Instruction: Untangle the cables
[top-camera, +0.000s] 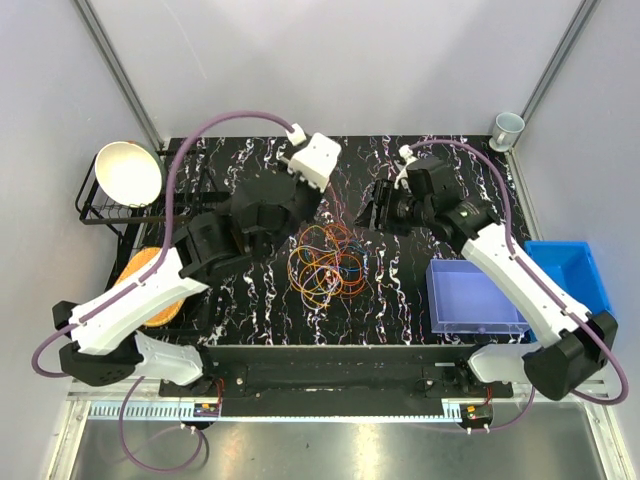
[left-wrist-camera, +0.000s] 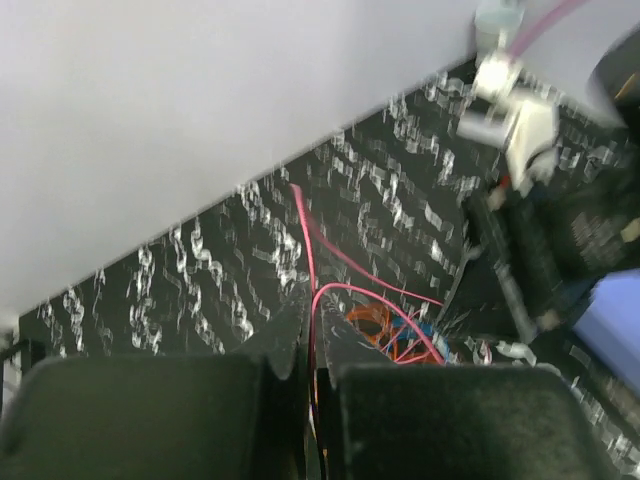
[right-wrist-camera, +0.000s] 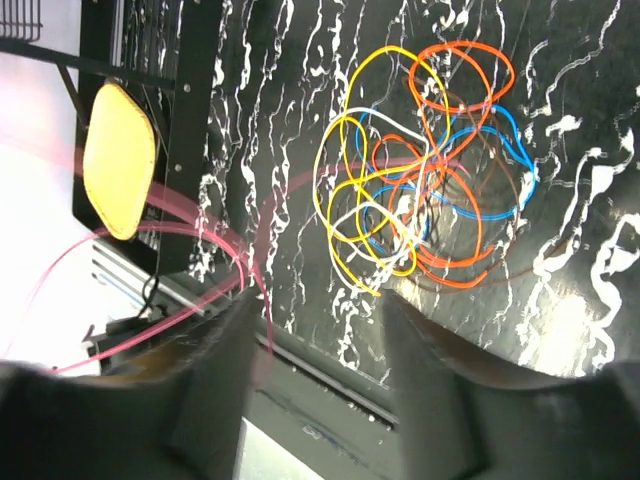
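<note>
Cables (top-camera: 328, 262) sit bunched mid-table (top-camera: 250, 300), betw. both arms. Left gripper (left-wrist-camera: 310, 325) is clenched on a red cable (left-wrist-camera: 335, 255); right gripper (right-wrist-camera: 318, 305) has jaws apart, holding nothing. Best bet: draw the red strand out slowly, w/ the right arm pinning the bunch.

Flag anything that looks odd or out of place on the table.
The cables lie knotted in a heap mid-table. One red wire stretches away from it, pinched in the shut left gripper. Nothing looks spilled or broken.
</note>
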